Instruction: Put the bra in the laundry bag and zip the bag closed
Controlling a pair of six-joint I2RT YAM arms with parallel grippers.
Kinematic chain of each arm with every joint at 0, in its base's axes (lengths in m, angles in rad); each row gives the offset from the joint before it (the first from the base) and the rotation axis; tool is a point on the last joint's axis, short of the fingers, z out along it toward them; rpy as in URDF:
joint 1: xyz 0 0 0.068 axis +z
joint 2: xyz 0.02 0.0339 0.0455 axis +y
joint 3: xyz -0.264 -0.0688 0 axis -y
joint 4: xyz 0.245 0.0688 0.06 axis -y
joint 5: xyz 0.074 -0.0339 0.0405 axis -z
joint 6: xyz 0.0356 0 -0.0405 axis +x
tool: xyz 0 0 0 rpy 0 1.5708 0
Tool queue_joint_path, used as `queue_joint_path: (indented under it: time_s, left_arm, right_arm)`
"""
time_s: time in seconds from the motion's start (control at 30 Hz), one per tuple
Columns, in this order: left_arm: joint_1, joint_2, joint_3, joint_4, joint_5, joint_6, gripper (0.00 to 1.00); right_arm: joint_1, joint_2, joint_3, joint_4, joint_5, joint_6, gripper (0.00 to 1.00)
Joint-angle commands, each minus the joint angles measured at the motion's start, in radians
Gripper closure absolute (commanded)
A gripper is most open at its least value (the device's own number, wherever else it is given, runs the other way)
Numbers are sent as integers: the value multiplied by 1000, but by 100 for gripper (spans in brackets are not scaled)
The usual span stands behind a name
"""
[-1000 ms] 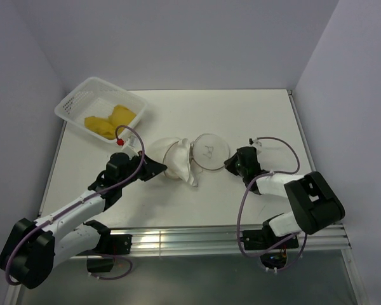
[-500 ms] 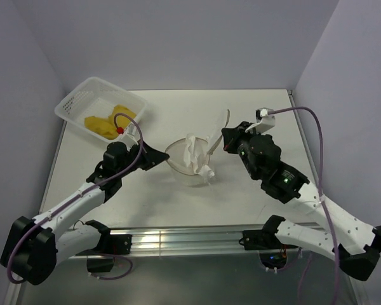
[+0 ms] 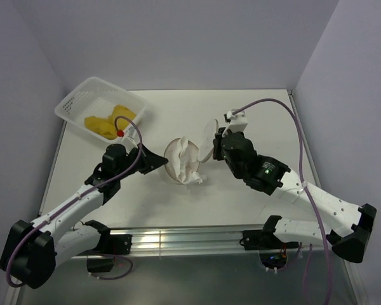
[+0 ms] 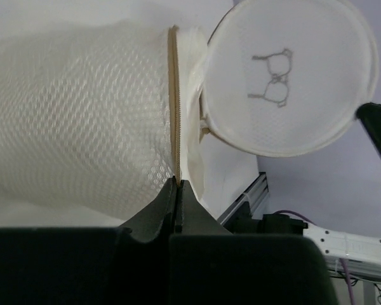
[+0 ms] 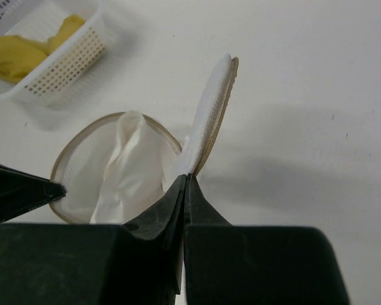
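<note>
The left tool point(image 4: 178, 185) is clamped shut on the zipper rim point(image 4: 173, 95) of the laundry bag point(image 4: 82, 114); the right tool point(image 5: 186, 181) is clamped shut on the edge of its flap lid point(image 5: 213, 108). Within the last second the lid has risen from flat on the tabletop point(image 3: 254, 114) to standing on edge — the bag is now open. The yellow bra point(image 3: 106, 121), by appearance, lies well apart in the far-left basket point(image 3: 73, 101) — loading not begun.
</note>
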Motion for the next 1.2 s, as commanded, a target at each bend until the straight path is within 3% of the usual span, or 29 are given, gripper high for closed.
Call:
queue_joint_path:
  time_s: [0.0,0.13,0.17,0.23,0.3,0.47,0.63,0.83,1.07,1.17]
  left_arm:
    - [-14,-48,-21,-76,-55,80,100]
    - [-14,-154,15,-221,-150,160,86]
    - [-14,-162,41,-261,-159,174,71]
    - [-14,-168,75,-343,-175,209,52]
    - [-14,-177,85,-386,-175,230,45]
    - [-19,-195,126,-551,-103,308,44]
    - [-160,-143,244,-587,-57,329,45]
    - [-338,-22,310,-539,-187,367,50]
    - [-482,68,266,-419,-353,473,59]
    - [-526,81,235,-334,-383,505,55]
  right_arm:
    - [13,-92,-8,101,8,-38,100]
    - [13,-73,7,132,-32,-43,100]
    - [13,-38,22,126,-41,-36,100]
    - [13,-13,38,106,-37,-23,100]
    - [13,1,36,106,-38,-10,100]
    - [13,0,26,101,-24,2,100]
    - [13,1,21,112,-24,-3,100]
    - [7,16,33,106,-27,-1,100]
    - [-57,3,7,121,-113,23,100]
    - [-106,-7,-11,133,-193,39,100]
